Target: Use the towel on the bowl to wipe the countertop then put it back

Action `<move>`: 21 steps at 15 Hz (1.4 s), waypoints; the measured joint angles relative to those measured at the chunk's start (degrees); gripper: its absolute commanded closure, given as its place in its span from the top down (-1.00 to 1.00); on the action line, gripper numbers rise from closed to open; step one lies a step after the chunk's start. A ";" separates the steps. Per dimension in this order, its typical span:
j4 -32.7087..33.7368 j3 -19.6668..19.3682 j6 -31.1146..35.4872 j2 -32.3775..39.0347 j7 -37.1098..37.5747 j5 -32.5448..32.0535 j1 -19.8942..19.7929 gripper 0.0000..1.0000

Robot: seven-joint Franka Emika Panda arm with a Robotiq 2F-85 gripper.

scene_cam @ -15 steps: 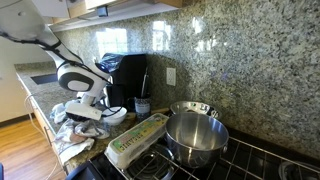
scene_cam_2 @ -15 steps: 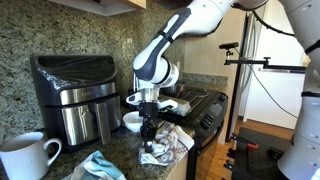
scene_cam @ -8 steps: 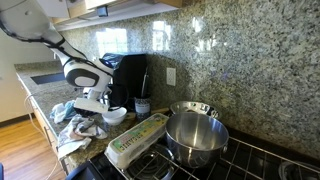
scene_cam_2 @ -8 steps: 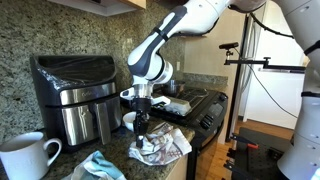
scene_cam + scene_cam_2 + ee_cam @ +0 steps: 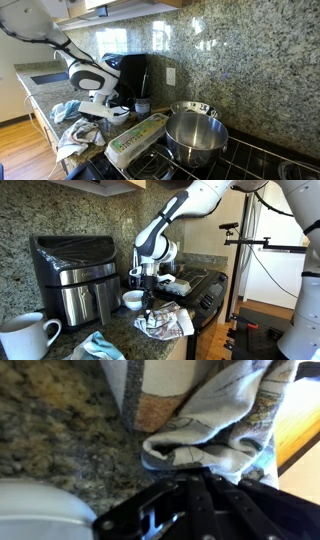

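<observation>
I'm sweeping the towel [image 5: 170, 323] back across the countertop [image 5: 50, 440] toward the bowl [image 5: 195, 138], having just swung it the other way. The gripper [image 5: 150, 309] jaws are staying pinched on its bunched edge. Wiping is underway; I judge the return is still pending.

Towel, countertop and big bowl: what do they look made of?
The towel looks like soft woven cloth, cream with a dark print; it drapes in folds. The countertop seems stone, probably granite, by its grey-green speckle. The big bowl is shiny metal, likely stainless steel, with bright reflections.
</observation>
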 measured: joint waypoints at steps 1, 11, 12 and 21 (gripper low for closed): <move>-0.12 0.00 0.00 -0.43 0.00 0.00 -0.17 -0.93; -1.38 -0.38 -0.03 -4.97 1.29 0.00 -0.33 -0.92; -1.46 -0.71 -0.03 -5.31 1.68 0.00 -0.35 -0.93; -2.62 -6.51 -1.09 -13.44 8.59 -2.48 -0.94 -0.92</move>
